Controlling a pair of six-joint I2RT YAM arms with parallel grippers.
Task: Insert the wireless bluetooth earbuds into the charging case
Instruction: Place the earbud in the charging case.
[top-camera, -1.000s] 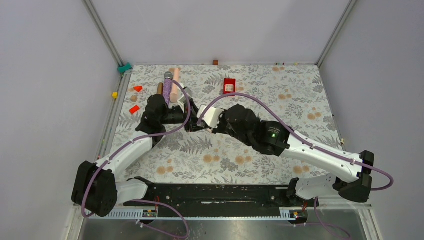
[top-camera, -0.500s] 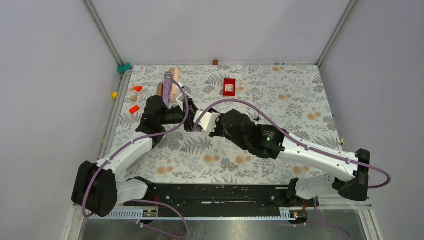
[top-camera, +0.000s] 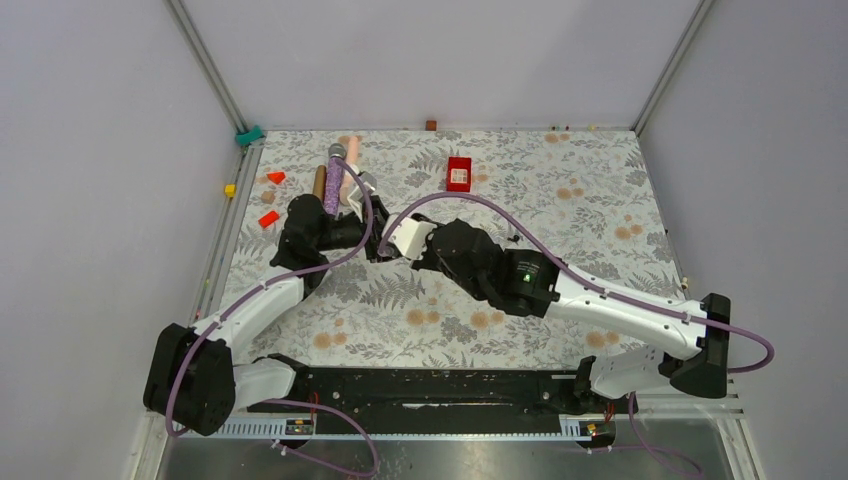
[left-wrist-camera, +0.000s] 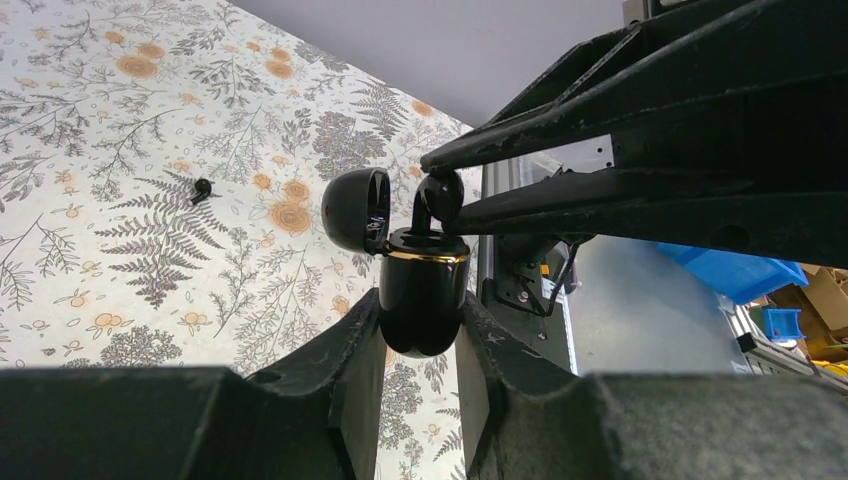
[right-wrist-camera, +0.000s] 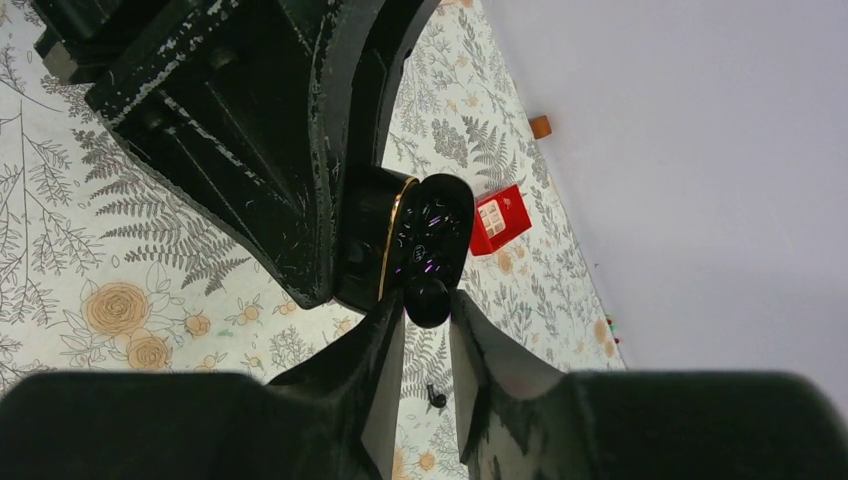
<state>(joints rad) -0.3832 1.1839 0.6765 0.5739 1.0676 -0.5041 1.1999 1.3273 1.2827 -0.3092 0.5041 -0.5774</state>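
Two grippers meet near the middle of the bench — left gripper (left-wrist-camera: 422, 330) clamped on the open black charging case (left-wrist-camera: 423, 290), right gripper (right-wrist-camera: 427, 322) pinching a black earbud (right-wrist-camera: 428, 298) at its mouth.

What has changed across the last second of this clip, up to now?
The right arm shifted slightly left, keeping the right gripper, with a black earbud between its fingertips, at the mouth of the open black charging case. The left gripper, clamped on that case, barely moved. The right gripper began to open. The red box stayed put.
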